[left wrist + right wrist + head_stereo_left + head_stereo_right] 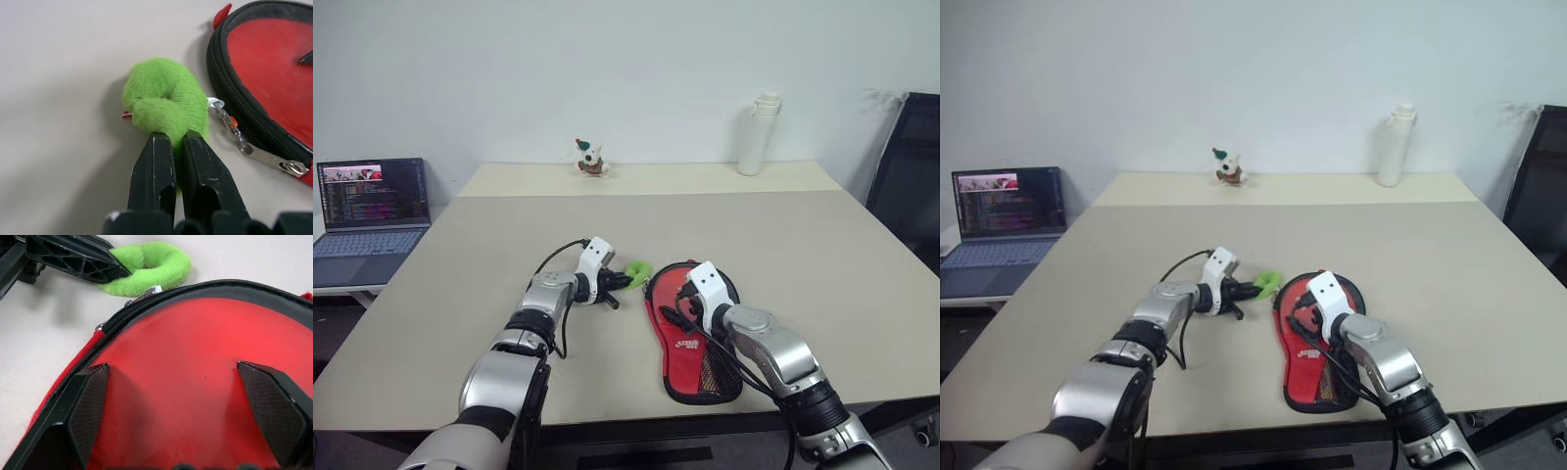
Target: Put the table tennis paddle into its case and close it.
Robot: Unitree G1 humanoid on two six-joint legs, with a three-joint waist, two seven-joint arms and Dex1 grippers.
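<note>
Case [690, 338]: red face with pale lettering, black edging, black mesh panel. Fuzzy loop [164, 100]: bright green. Zip pull [254, 152]: silver. Table [803, 245]: beige. Bottle [759, 134]: white. Gripper fingers [156, 171]: black.

Case [690, 338] on table [822, 274], fuzzy loop [637, 271] just left, laptop [370, 211] far left.
</note>
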